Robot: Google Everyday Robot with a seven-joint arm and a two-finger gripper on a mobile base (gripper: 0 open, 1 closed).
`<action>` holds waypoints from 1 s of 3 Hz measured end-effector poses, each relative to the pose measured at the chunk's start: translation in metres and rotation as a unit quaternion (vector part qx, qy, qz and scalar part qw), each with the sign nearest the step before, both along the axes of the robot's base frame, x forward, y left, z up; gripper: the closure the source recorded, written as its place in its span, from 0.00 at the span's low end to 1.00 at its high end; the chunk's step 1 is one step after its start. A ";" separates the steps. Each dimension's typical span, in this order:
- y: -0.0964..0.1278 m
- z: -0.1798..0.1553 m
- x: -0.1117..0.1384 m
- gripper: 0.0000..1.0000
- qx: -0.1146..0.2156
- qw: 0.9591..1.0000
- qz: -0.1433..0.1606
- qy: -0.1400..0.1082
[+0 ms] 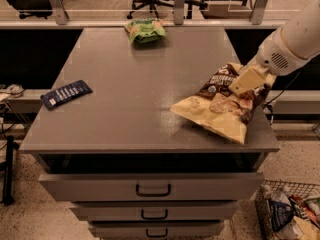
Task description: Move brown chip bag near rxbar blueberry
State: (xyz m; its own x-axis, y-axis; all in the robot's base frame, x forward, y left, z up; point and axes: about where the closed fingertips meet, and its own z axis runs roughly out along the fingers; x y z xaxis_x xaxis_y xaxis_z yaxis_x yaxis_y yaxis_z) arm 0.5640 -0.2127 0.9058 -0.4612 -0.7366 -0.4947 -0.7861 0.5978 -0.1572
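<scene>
The brown chip bag (220, 106) lies on the right side of the grey table (135, 84), its dark brown top toward the right edge and its pale tan end toward the front. My gripper (248, 79) is at the bag's dark top, its tan fingers shut on it. The rxbar blueberry (66, 94), a small dark blue wrapper with white text, lies flat near the table's left edge, far from the bag.
A small green snack bag (145, 30) lies at the table's back middle. Drawers (152, 189) are below the tabletop. A wire basket (290, 214) of packets stands on the floor at the lower right. Office chairs stand behind a rail at the back.
</scene>
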 end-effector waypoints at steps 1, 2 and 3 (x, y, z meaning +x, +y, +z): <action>0.013 0.023 -0.009 1.00 0.011 1.000 0.015 -0.020; 0.028 0.061 -0.005 1.00 0.036 0.998 0.030 -0.044; 0.028 0.070 -0.004 1.00 0.038 0.997 0.030 -0.052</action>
State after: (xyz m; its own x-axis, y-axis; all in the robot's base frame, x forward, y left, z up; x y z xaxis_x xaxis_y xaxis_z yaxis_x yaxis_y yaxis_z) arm 0.5604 -0.1851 0.9758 -0.3597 -0.7205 -0.5929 -0.8030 0.5626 -0.1966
